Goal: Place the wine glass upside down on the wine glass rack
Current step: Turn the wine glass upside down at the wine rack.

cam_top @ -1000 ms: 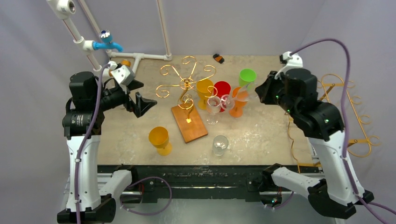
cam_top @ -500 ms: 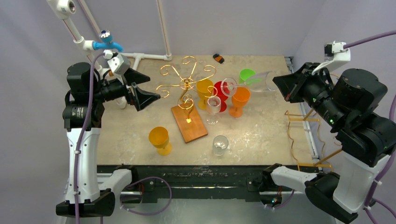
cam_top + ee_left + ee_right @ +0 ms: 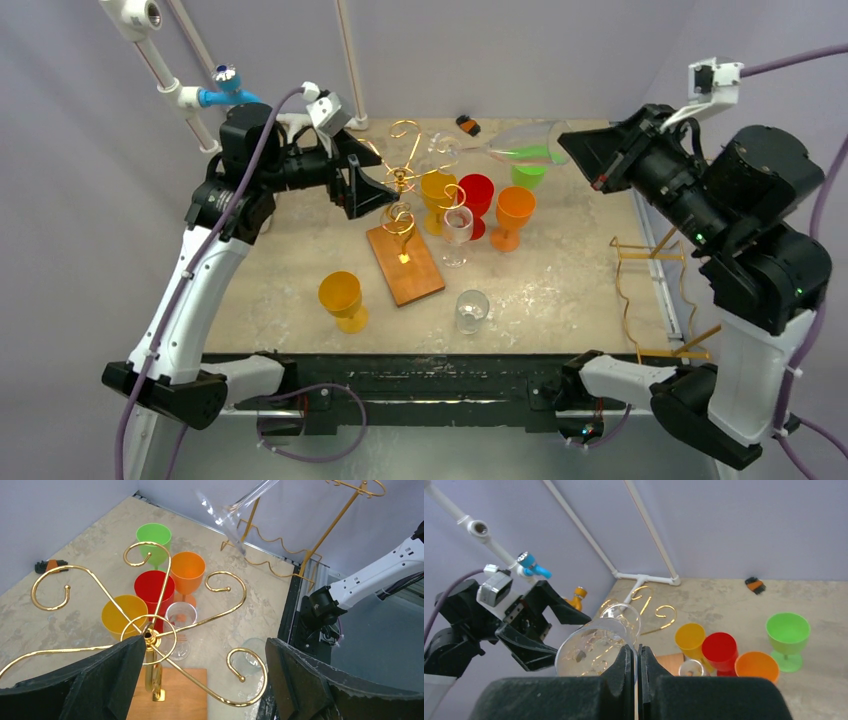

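Note:
My right gripper (image 3: 578,150) is shut on the rim of a clear wine glass (image 3: 515,141) and holds it on its side in the air. The foot points left toward the gold wire rack (image 3: 400,180), which stands on a wooden base (image 3: 405,265). In the right wrist view the bowl (image 3: 594,647) sits at my shut gripper (image 3: 638,656), with the rack (image 3: 659,612) beyond. My left gripper (image 3: 383,182) is open just above the rack. In the left wrist view the rack hub (image 3: 150,636) lies beside one finger (image 3: 100,680), and the glass (image 3: 235,510) hangs beyond.
Yellow (image 3: 437,188), red (image 3: 476,192), orange (image 3: 515,208) and green (image 3: 529,172) cups and a standing clear wine glass (image 3: 457,226) crowd right of the rack. A yellow goblet (image 3: 341,297) and a clear glass (image 3: 472,309) stand nearer. A second gold rack (image 3: 650,270) lies right.
My right gripper lifted the wine glass off the table and raised it higher, held on its side. My left arm swung right until its open gripper reached the rack's top.

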